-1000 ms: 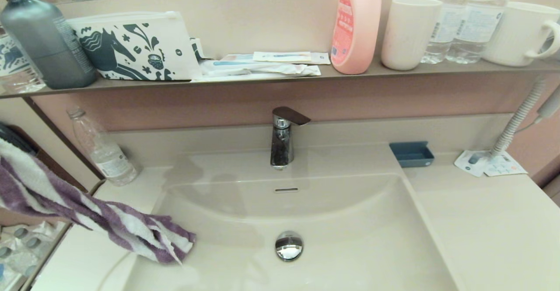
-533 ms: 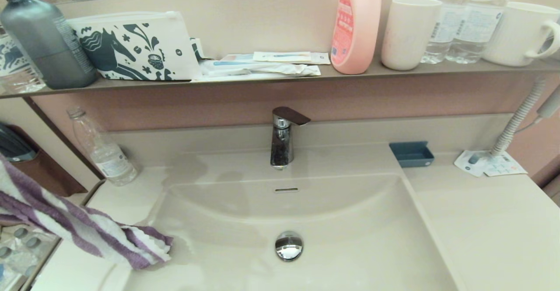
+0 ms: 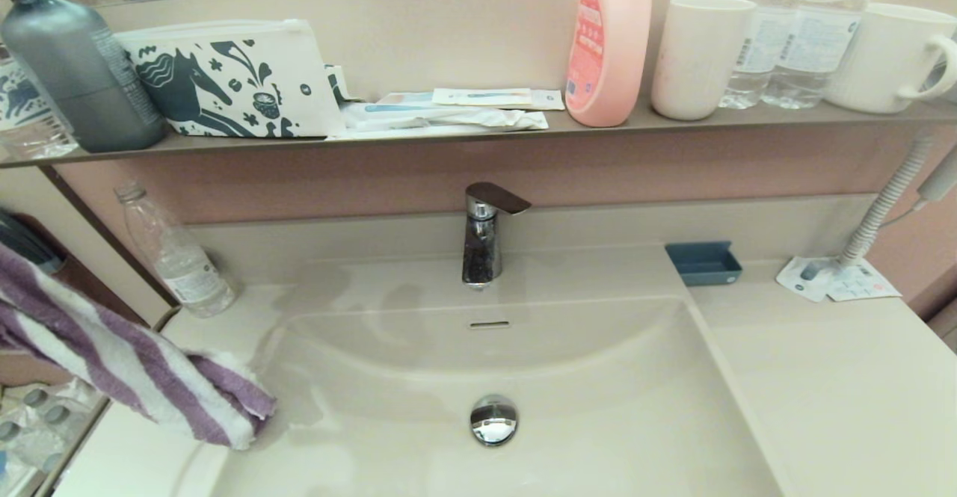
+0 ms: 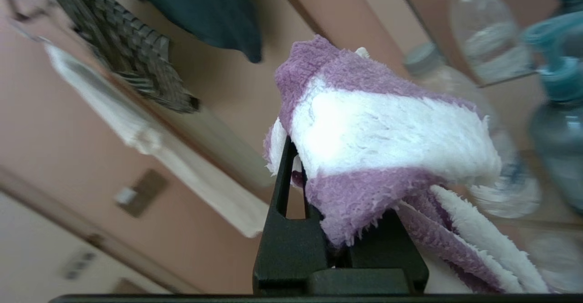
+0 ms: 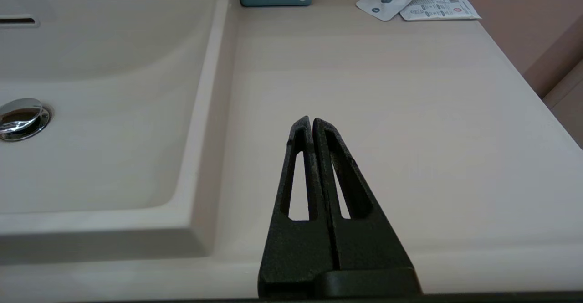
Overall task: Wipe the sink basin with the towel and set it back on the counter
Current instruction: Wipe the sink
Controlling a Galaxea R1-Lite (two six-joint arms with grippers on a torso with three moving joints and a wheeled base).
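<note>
Beige table (image 3: 822,377) surrounds the sink basin (image 3: 583,362); the towel (image 3: 142,370) has slid back to the basin's left rim, so wiping seems nearly done. Left claw (image 4: 296,157) stays clenched on the towel. Right claw (image 5: 312,127), pressed together, hovers over the table's right side.

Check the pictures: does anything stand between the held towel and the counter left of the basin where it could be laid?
Nothing visible does. The left gripper holds the towel above the counter, its free end at the sink basin rim. The clear plastic bottle stands further back.
</note>
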